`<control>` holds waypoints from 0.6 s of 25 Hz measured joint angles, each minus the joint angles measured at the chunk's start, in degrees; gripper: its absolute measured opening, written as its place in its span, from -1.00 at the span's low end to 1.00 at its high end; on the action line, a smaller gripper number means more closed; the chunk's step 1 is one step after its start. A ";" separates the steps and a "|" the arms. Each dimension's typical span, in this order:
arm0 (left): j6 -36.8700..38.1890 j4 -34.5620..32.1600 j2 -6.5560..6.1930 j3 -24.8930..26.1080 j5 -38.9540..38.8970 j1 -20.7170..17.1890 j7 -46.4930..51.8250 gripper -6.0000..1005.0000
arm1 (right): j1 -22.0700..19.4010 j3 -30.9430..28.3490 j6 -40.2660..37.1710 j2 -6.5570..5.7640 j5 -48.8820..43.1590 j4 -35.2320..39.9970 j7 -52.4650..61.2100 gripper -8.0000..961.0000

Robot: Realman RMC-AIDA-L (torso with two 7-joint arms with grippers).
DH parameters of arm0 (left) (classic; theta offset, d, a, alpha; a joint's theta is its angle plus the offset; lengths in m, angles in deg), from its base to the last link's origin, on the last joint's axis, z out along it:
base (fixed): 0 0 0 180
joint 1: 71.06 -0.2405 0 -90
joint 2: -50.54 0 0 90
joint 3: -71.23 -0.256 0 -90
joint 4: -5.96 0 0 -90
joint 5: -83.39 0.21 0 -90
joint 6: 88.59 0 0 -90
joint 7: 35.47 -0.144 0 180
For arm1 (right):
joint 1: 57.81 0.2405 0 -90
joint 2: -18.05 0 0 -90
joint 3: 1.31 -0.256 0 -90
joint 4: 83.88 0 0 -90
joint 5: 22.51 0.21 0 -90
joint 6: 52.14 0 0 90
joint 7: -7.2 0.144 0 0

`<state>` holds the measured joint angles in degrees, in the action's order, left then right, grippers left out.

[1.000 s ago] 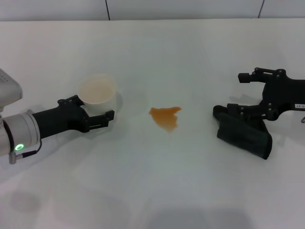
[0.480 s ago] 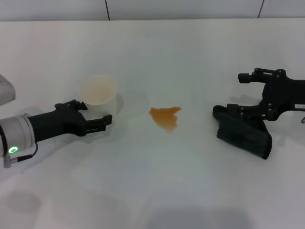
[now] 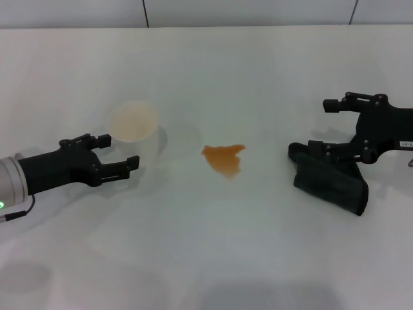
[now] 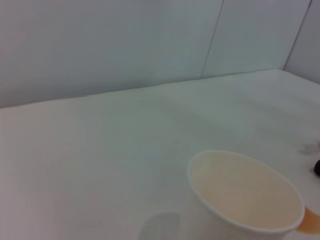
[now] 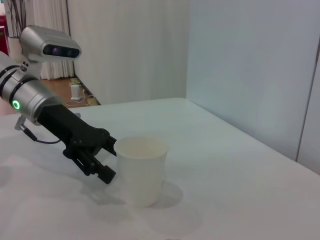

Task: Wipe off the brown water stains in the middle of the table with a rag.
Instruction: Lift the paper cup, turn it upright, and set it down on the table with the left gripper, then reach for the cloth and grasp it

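Left gripper (image 3: 115, 155), jaws spread and empty, has drawn back from the white paper cup (image 3: 134, 134) toward the table's (image 3: 258, 258) left edge; cup, stain and cloth are unchanged. Smooth, faintly glossy white tabletop carries the brown water stains (image 3: 224, 157), a thin, glossy orange-brown patch of irregular outline, at mid-table. The rag (image 3: 334, 181), dark green-black in thick lumpy folds, lies near the right edge, where the right gripper (image 3: 319, 126) hovers with one finger above it, jaws wide.
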<state>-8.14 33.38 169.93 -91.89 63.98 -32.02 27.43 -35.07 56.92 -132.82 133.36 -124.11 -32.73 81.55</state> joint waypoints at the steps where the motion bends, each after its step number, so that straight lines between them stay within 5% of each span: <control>1: 0.15 0.10 0.00 0.00 -0.39 -0.15 -0.76 0.78 | -0.03 -0.03 0.00 0.00 0.00 -0.01 0.00 0.80; 10: 4.00 -0.99 -0.02 0.06 -8.45 -3.80 -16.88 0.78 | 0.11 -0.14 0.00 0.00 0.00 -0.22 0.00 0.80; 15: 6.99 -0.64 -0.14 0.09 -8.57 -4.52 -16.14 0.78 | 0.02 -0.14 0.00 0.00 0.00 -0.12 0.00 0.80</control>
<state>-1.15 32.74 169.79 -91.81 55.41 -36.54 11.29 -35.05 56.78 -132.82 133.36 -124.11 -32.85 81.56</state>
